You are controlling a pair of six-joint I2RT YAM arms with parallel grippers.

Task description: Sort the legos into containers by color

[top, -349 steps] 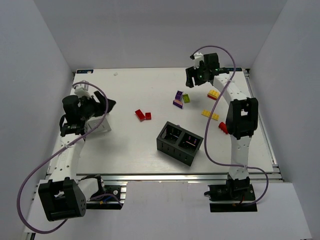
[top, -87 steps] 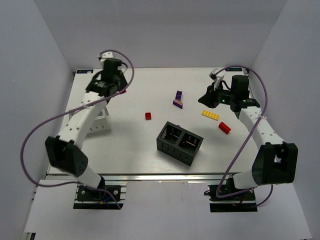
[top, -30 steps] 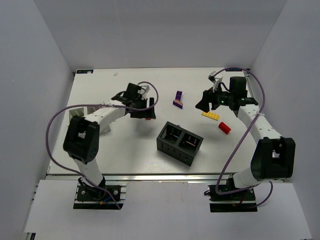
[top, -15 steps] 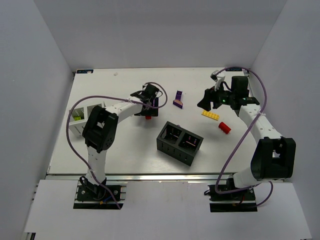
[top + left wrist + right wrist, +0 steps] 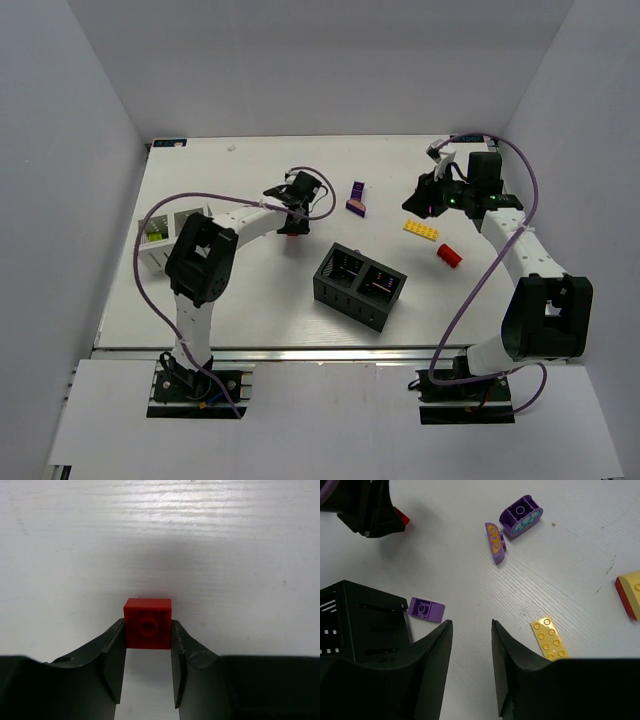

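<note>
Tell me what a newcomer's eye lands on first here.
The red brick stands out bright on the white table, with the left gripper closed against its two sides. Next comes the black two-cell box at the table's middle. The right gripper hangs open between a purple tile and a yellow plate.

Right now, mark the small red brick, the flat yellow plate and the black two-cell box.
small red brick [image 5: 147, 624]: left wrist view, facing side.
flat yellow plate [image 5: 549, 638]: right wrist view, studded top.
black two-cell box [image 5: 351, 306]: top view, near wall.
</note>
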